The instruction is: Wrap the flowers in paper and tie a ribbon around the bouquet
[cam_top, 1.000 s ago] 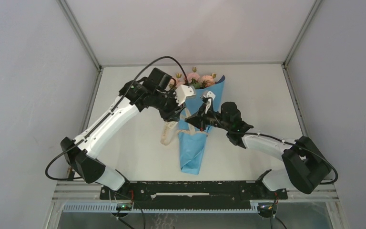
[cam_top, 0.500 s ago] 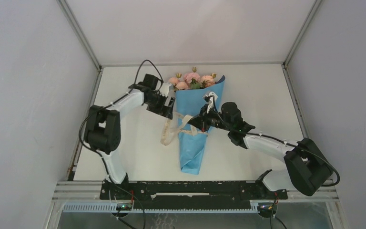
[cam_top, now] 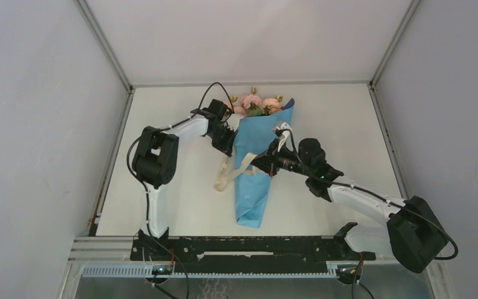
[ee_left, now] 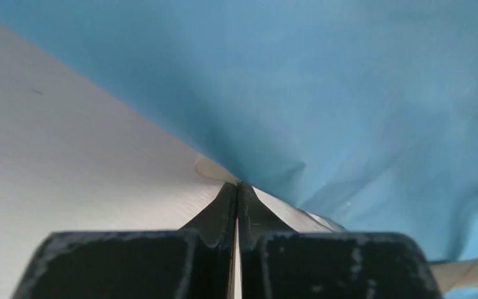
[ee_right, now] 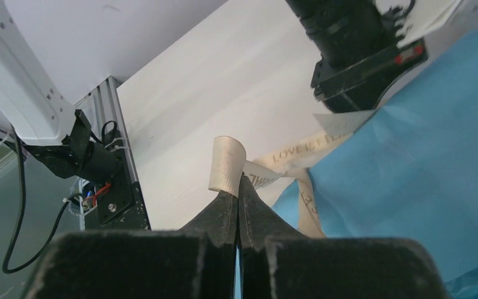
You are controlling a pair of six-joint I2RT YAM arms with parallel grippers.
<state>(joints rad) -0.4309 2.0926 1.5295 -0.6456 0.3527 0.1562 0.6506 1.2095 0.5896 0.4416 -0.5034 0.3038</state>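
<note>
The bouquet lies on the white table as a cone of light blue paper (cam_top: 255, 193), its narrow end toward the arm bases. Pink flowers (cam_top: 252, 103) stick out at the far, wide end. A cream ribbon (cam_top: 231, 174) with printed letters hangs in loops off the cone's left side. My left gripper (cam_top: 228, 147) presses against the cone's left edge, shut on a strip of ribbon (ee_left: 210, 169) right under the paper (ee_left: 348, 93). My right gripper (cam_top: 258, 164) lies over the cone's middle, shut on a folded loop of ribbon (ee_right: 227, 163).
Grey walls close the table (cam_top: 180, 199) on the left, right and back. A black and aluminium rail (cam_top: 249, 246) with the arm bases runs along the near edge. Cables and a bracket (ee_right: 99, 187) sit by that rail.
The left arm folded back and its gripper dropped from above the bouquet to the cone's left edge. The right gripper slid a little right and nearer, pulling the ribbon.
</note>
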